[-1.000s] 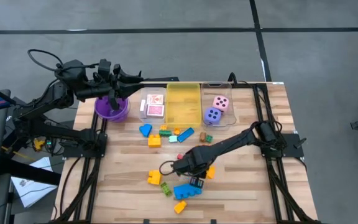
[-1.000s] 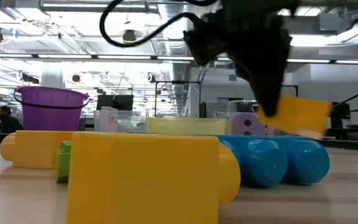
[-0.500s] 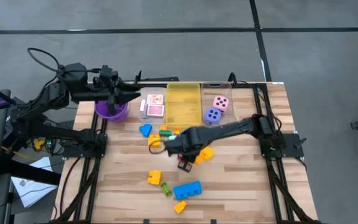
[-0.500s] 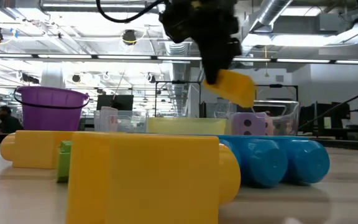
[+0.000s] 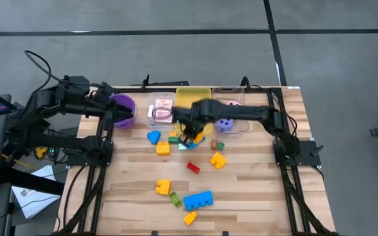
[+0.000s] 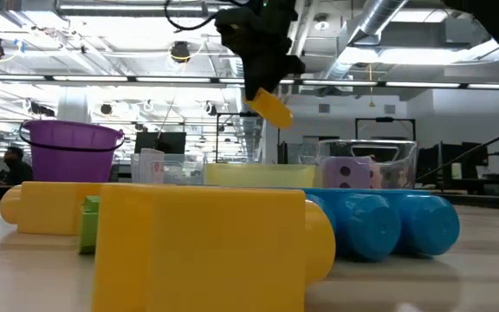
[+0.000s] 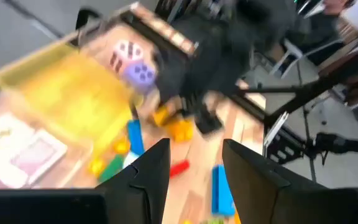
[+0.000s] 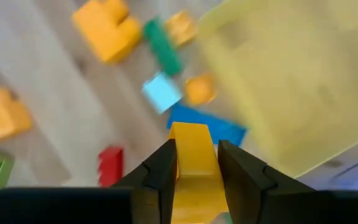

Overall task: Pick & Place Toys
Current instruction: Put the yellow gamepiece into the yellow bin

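Observation:
My right gripper hangs over the far cluster of blocks next to the yellow bin, shut on a yellow block; the low view shows that block high above the table. Loose blocks lie on the wood: blue, orange, red, yellow, and a near group around a long blue one. My left gripper stands open and holds nothing, at the table's far left next to the purple bowl. My right gripper pinches the yellow block's two opposite sides between its two fingers. The fingers come from above and point down. The block is lifted clear of the table and hangs tilted below the fingers.
A clear bin with playing cards stands left of the yellow bin. A clear bin with a pink die and a purple die stands right of it. Bare wood lies along the table's near right part.
My right gripper has risen and swung from the near middle of the table toward the far edge and the yellow bin, carrying the yellow block clear of the table. My left gripper has sunk toward the purple bowl's rim and tipped downward.

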Action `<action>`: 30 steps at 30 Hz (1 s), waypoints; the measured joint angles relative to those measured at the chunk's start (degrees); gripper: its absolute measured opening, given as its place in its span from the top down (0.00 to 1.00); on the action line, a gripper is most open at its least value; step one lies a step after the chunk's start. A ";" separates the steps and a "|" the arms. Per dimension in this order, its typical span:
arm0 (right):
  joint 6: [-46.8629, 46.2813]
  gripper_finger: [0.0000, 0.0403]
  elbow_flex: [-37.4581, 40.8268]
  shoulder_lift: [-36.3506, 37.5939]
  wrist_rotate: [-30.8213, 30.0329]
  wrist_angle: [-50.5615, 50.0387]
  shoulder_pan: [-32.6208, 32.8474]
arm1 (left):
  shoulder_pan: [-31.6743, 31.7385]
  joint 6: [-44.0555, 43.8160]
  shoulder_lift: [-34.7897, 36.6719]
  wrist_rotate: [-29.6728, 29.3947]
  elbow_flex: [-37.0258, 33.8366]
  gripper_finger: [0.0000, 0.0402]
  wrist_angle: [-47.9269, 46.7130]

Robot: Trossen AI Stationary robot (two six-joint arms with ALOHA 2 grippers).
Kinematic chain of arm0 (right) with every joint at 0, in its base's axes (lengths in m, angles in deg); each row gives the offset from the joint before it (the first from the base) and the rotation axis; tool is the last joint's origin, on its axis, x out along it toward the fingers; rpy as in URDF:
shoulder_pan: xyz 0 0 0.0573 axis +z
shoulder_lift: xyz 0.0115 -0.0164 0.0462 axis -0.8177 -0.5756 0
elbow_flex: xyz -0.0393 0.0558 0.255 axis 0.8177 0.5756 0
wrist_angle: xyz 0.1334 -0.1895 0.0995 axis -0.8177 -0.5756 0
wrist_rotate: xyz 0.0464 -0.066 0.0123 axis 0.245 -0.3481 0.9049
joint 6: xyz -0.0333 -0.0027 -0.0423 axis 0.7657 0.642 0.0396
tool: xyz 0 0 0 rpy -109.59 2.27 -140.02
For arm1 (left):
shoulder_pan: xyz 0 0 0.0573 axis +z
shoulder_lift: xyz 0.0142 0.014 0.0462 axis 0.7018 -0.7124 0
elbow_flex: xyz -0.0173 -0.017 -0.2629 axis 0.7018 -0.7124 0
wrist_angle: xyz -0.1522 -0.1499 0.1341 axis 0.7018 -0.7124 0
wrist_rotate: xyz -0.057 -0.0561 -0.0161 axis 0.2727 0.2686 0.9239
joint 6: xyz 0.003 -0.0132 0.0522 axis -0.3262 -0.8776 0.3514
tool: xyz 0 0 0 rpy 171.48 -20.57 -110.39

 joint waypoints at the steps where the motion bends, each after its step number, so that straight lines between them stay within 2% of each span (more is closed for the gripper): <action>1: 0.65 0.75 -0.73 0.00 -0.09 0.00 -1.16 | -0.53 -0.64 0.12 0.00 -0.01 0.64 -0.47; 11: 5.73 0.75 -3.24 0.00 -1.33 2.75 -11.94 | -8.50 -7.71 -0.18 -1.72 -0.01 0.64 -1.94; 20: 7.77 0.75 -3.24 0.00 -0.90 9.78 -18.39 | -17.20 -13.89 -4.31 -11.49 -0.05 0.64 -1.92; 25: 7.82 0.75 -3.14 -0.54 0.70 9.84 -22.45 | -22.08 -16.96 -8.53 -17.33 -0.05 0.64 -1.82; 30: 8.08 0.75 0.12 -0.57 1.99 12.31 -25.65 | -26.58 -19.69 -14.20 -23.74 -0.05 0.64 -1.26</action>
